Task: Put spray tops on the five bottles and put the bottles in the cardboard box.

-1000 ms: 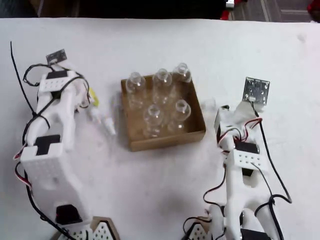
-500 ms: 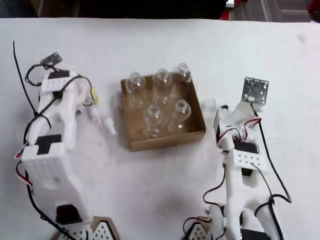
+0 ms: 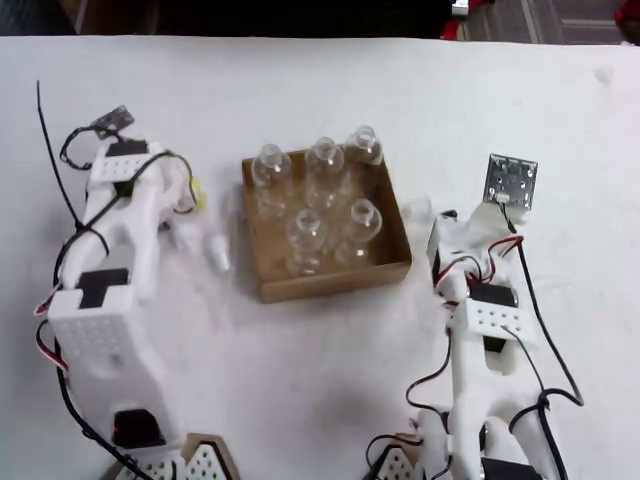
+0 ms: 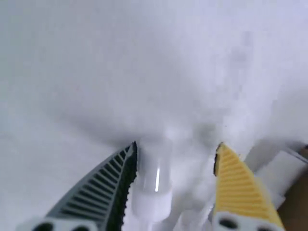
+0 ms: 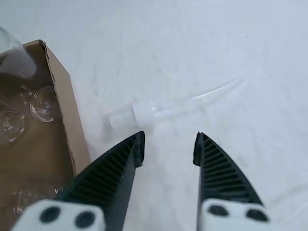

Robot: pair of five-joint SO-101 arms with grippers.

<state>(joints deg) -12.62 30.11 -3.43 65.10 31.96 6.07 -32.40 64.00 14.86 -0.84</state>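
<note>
Brown cardboard box (image 3: 330, 282) sat mid-way across the white table (image 3: 300, 380), between the two arms. All five clear plastic bottles (image 3: 323, 165) were standing upright inside it, three along the far side and two on the nearer side, necks open.

Left claw (image 4: 175, 147) was spread wide and low over the table, a bit off from the box's side. In its wrist view a white plastic spray top (image 4: 154, 178) sat in the gap, right up against the grey ribbed finger (image 4: 103, 187) and well apart from the yellow finger (image 4: 238, 180), so nothing was actually clamped. A few more white bits were lying just past the yellow side, too blurry for me to say what they were. From the high camera, a small white cone-shaped top (image 3: 216, 250) lay on the table between that claw and the box; honestly couldn't tell if it was the same piece.

Right claw (image 5: 168, 139) had its two black fingers parted too, holding nothing. A second white spray top (image 5: 139, 114) lay flat on the table just ahead of the fingertips, outside the box but near its wall, with its thin clear dip tube (image 5: 226, 87) trailing away from the box. The fingers weren't touching it.
</note>
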